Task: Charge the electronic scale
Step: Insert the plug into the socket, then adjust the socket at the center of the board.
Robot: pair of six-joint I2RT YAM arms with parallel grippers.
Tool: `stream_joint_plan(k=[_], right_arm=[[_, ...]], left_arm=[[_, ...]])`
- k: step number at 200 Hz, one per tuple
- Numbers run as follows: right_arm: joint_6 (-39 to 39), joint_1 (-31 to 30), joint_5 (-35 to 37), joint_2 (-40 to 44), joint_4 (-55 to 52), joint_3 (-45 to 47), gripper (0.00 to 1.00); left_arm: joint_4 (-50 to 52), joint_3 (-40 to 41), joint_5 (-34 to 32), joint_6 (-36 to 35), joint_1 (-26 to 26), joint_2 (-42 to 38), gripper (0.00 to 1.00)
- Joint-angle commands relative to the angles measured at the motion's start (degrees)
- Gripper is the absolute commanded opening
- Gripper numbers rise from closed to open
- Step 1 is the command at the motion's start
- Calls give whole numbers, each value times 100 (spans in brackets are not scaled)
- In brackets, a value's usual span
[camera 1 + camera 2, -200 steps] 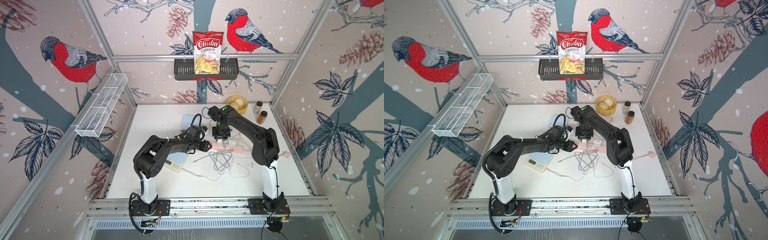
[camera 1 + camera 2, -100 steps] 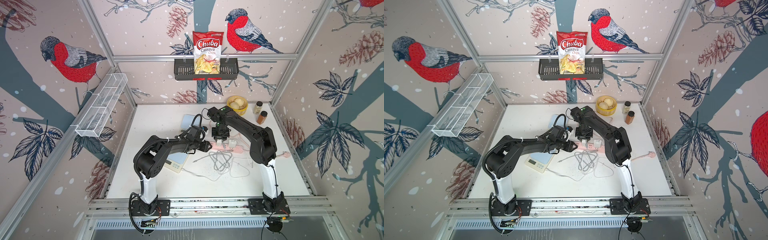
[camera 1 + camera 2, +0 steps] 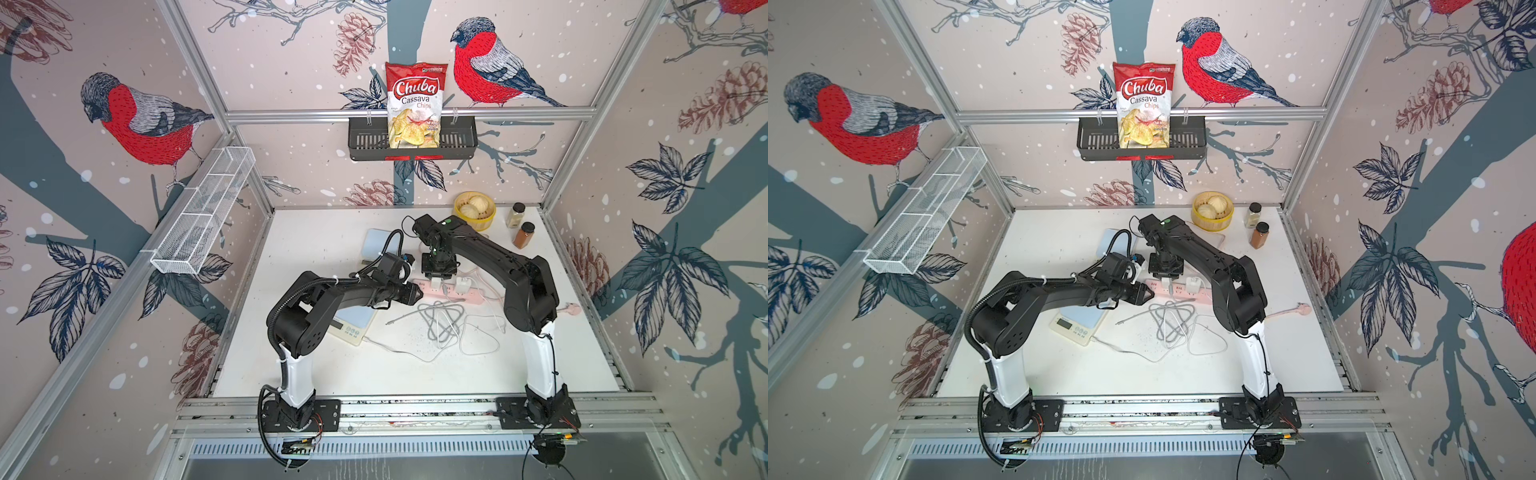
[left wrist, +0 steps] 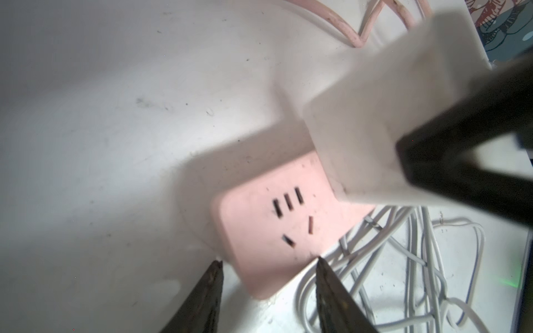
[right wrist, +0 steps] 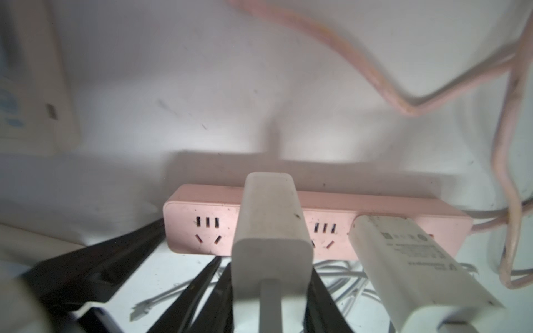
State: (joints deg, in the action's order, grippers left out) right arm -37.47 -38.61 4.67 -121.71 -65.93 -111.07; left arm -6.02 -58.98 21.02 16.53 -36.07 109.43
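Against the top view from a second ago, no clear shift: both arms, strip and cables sit where they were. The left gripper [image 4: 266, 261] has its jaws spread, the tips at either side of the free end of the pink power strip [image 3: 453, 296]; contact cannot be confirmed. The right gripper [image 3: 437, 279] points down and pinches a white charger adapter [image 5: 271, 225], which stands at the strip's second socket; how deep it sits is not visible. A second white adapter [image 5: 403, 259] sits in the strip just beside it. The electronic scale [image 3: 353, 328] lies on the white table [image 3: 316, 361] near the strip, its platform largely covered by the left arm, with the display end and part of the platform showing. Loose white cables [image 3: 440, 328] are tangled on the near side of the strip, and a thin one reaches the scale's corner. At the back stand a yellow bowl [image 3: 474, 210] and two spice jars [image 3: 515, 215].
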Motion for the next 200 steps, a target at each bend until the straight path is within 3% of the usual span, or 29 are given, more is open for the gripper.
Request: stream_joint_plan(k=[1, 33, 76, 137, 169, 200], right_arm=[[231, -15, 868, 325, 481, -581, 39], [544, 95, 768, 860, 1082, -293, 56], [957, 408, 338, 860, 1238, 476, 54], [1413, 477, 4, 713, 2423, 1210, 59], [1748, 608, -181, 12, 2134, 852, 56], [1936, 1128, -480, 329, 2185, 1700, 51]], left_arm=[[68, -234, -79, 97, -22, 172, 45], [387, -895, -295, 89, -93, 661, 43], [952, -1658, -708, -73, -93, 983, 43], [1300, -992, -1279, -281, 101, 130, 46], [1400, -924, -1123, -262, 505, -20, 47], [1598, -1254, -1341, -540, 620, -18, 47]])
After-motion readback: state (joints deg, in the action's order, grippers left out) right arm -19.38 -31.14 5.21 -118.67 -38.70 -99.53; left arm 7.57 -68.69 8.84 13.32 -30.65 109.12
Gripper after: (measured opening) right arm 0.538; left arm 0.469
